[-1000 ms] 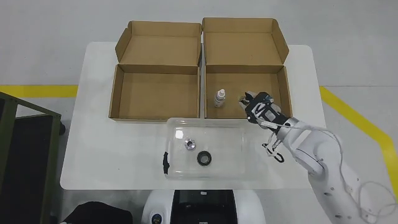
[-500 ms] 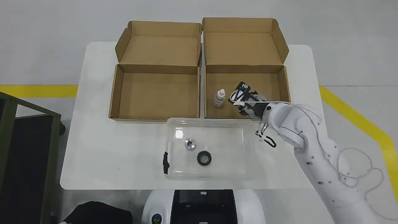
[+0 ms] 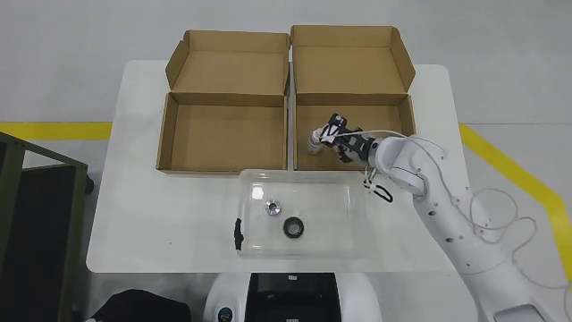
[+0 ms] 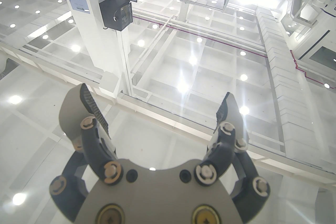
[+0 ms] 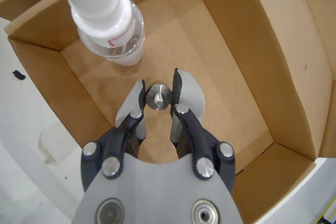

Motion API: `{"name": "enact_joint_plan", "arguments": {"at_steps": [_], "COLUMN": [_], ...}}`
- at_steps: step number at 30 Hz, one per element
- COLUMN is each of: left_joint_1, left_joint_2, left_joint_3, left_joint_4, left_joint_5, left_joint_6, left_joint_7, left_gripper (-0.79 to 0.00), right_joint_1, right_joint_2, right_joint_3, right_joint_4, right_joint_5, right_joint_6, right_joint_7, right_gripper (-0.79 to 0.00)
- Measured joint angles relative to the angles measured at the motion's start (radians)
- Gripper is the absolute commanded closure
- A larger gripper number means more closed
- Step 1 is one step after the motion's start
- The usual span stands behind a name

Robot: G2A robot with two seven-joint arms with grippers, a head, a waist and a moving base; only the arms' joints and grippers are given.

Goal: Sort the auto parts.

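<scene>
High over the right-hand cardboard box [image 5: 262,57], the right gripper [image 5: 158,88] has its fingers [image 5: 178,83] clenched on a small round metal part [image 5: 158,100]. The part is held well above the box floor, near an upright clear bottle [image 5: 105,20] with a white cap. The right wrist view makes that grasp plain, while from above the part is lost behind the gripper.

The top view supplies the layout. A second open box [image 3: 223,139] sits to the left, touching the first. A clear tub [image 3: 331,237] lies in front of both on the white desk [image 3: 143,206]. In the tub are a metal fitting [image 3: 271,207] and a black ring [image 3: 294,227], slightly apart.

The left gripper [image 4: 155,92], seen by its own wrist camera, points up at a brightly lit ceiling with its fingers released and spread wide.
</scene>
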Motion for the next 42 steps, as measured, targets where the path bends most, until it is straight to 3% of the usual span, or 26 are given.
{"name": "enact_joint_plan", "arguments": {"at_steps": [3, 9, 15, 21, 31, 42], "left_joint_1": [0.0, 0.0, 0.0, 0.0, 0.0, 0.0], "left_joint_2": [0.0, 0.0, 0.0, 0.0, 0.0, 0.0], "left_joint_3": [0.0, 0.0, 0.0, 0.0, 0.0, 0.0], "left_joint_4": [0.0, 0.0, 0.0, 0.0, 0.0, 0.0], "left_joint_5": [0.0, 0.0, 0.0, 0.0, 0.0, 0.0], "left_joint_6": [0.0, 0.0, 0.0, 0.0, 0.0, 0.0], "left_joint_7": [0.0, 0.0, 0.0, 0.0, 0.0, 0.0], "left_gripper": [-0.785, -0.785, -0.785, -0.785, -0.785, -0.785], "right_joint_1": [0.023, 0.05, 0.03, -0.07, -0.257, -0.372], "right_joint_2": [-0.006, -0.014, -0.006, 0.018, 0.045, 0.056], "right_joint_3": [-0.02, -0.046, -0.017, 0.065, 0.172, 0.125], "right_joint_4": [0.028, 0.058, -0.009, -0.165, -0.432, -0.592], "right_joint_5": [0.003, 0.009, 0.005, -0.005, 0.069, 0.082], "right_joint_6": [-0.001, 0.0, 0.004, 0.002, -0.02, -0.096], "right_joint_7": [0.009, 0.01, 0.027, 0.05, -0.007, -0.033], "right_gripper": [-0.194, -0.354, -0.422, -0.646, -0.699, -0.727]}}
